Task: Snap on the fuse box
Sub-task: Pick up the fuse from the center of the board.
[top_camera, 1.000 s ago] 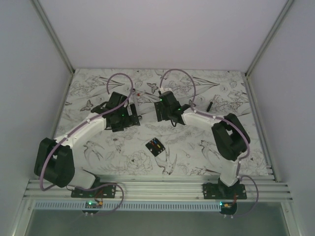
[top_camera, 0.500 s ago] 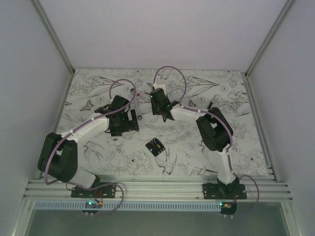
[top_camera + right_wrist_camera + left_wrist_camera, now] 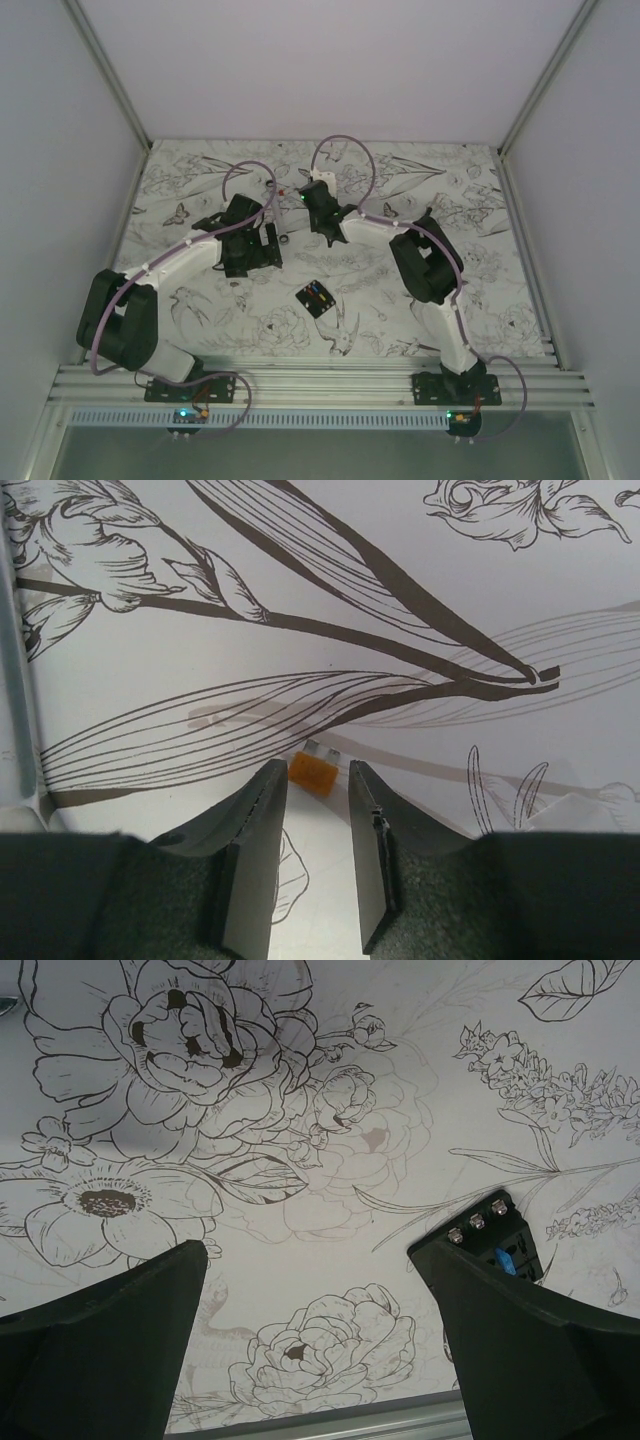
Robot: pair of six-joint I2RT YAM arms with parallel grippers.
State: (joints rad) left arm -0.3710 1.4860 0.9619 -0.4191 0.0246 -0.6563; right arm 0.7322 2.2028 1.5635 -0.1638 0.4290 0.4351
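The fuse box [image 3: 315, 297] is a small black block with coloured fuses on its face, lying on the flower-patterned mat in front of both grippers. In the left wrist view a large part of it shows, behind the right finger. My left gripper [image 3: 248, 240] [image 3: 308, 1260] hovers over the mat, wide open and empty. My right gripper [image 3: 314, 207] [image 3: 314, 815] is at the back middle, jaws a little apart with nothing between them. A small orange fuse [image 3: 312, 770] lies on the mat just past its fingertips and also shows as a red dot in the top view [image 3: 283, 190].
A silver tool tip [image 3: 6, 1003] shows at the upper left edge of the left wrist view. A pale grey tube-like object runs along the left of the right wrist view. The near rail [image 3: 320, 385] holds both arm bases.
My right gripper has moved left and toward the back, ending by the orange fuse, with its elbow folded up. My left arm drew back slightly early on, then held still.
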